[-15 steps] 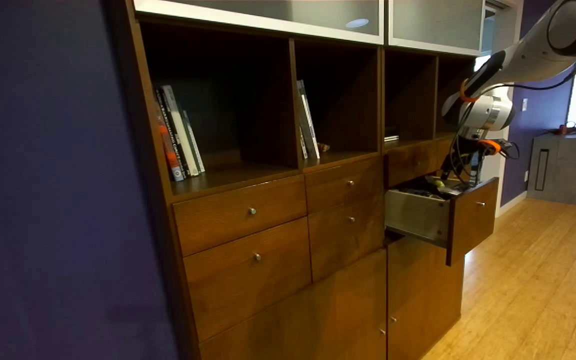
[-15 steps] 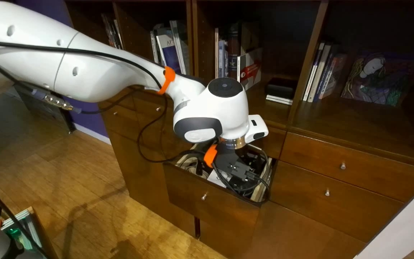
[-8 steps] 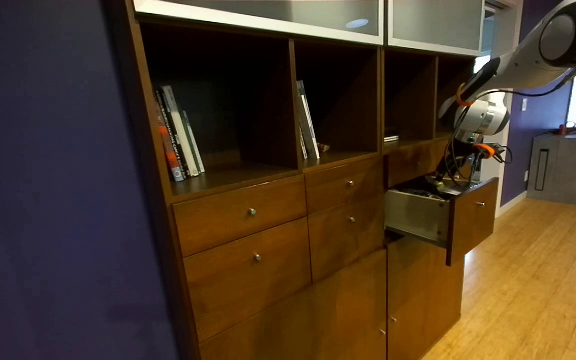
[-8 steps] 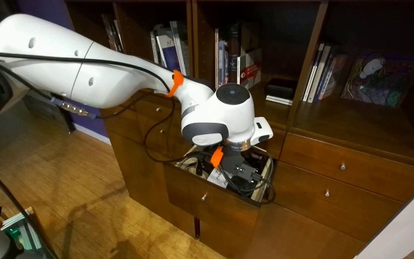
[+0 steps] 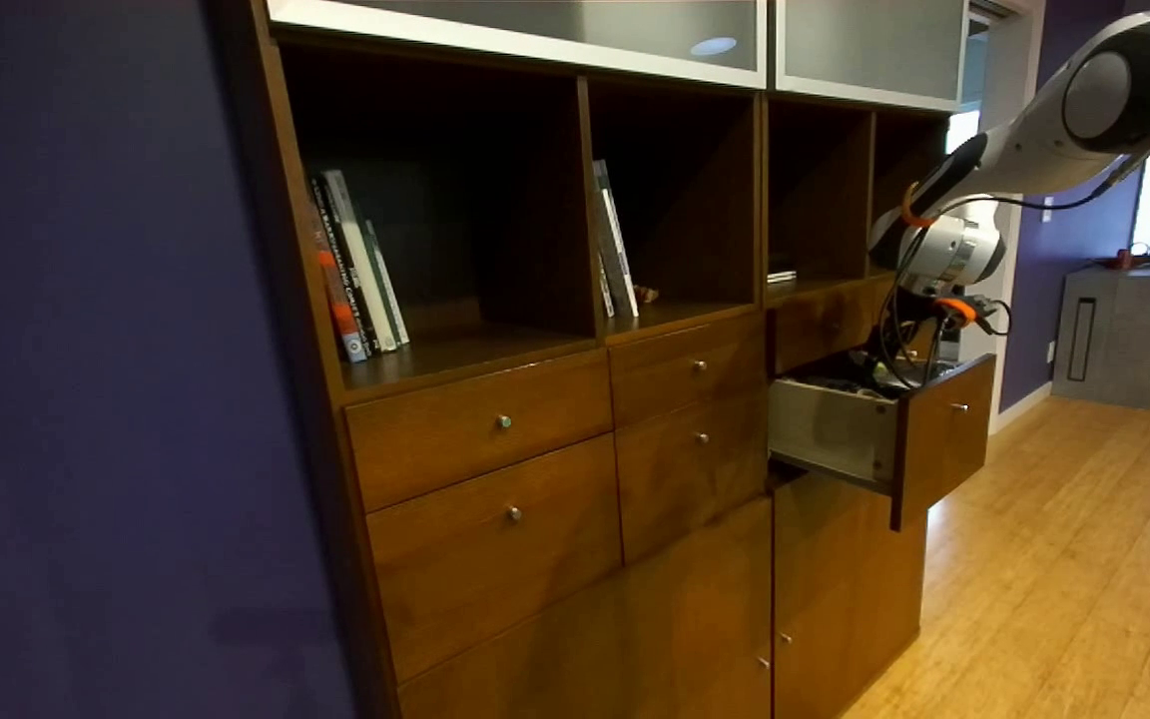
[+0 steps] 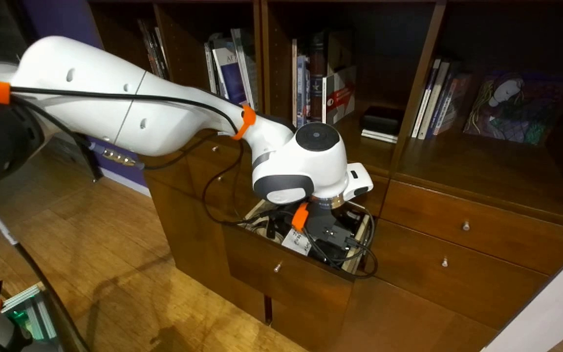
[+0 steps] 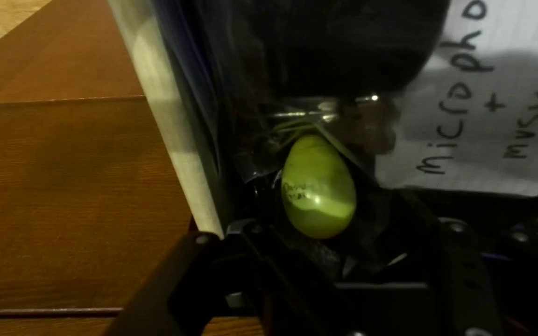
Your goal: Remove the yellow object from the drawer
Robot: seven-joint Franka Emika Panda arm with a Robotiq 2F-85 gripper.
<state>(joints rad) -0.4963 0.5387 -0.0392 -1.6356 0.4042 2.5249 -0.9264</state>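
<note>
The wooden drawer [image 5: 949, 439] is pulled out, its front [image 6: 286, 274] facing the floor area. Inside it, the yellow object [image 7: 318, 186] shows in the wrist view as a smooth yellow-green egg with small dark writing on one side. My gripper [image 7: 320, 210] reaches down into the drawer, its dark fingers on either side of the egg. Against the dark contents the fingertips barely show, so contact with the egg is unclear. The gripper's lower end is partly hidden by the drawer and cables in both exterior views.
A handwritten paper label [image 7: 474, 116] lies close to the egg. The pale drawer side wall [image 7: 171, 130] runs near a finger. Black cables [image 6: 369, 264] loop over the drawer edge. A closed upper drawer [image 5: 820, 325] and open shelves sit above.
Over the last second the arm has come down, bringing the gripper lower into the drawer beside the egg. The hanging cables shifted with it; the drawer stayed where it was.
</note>
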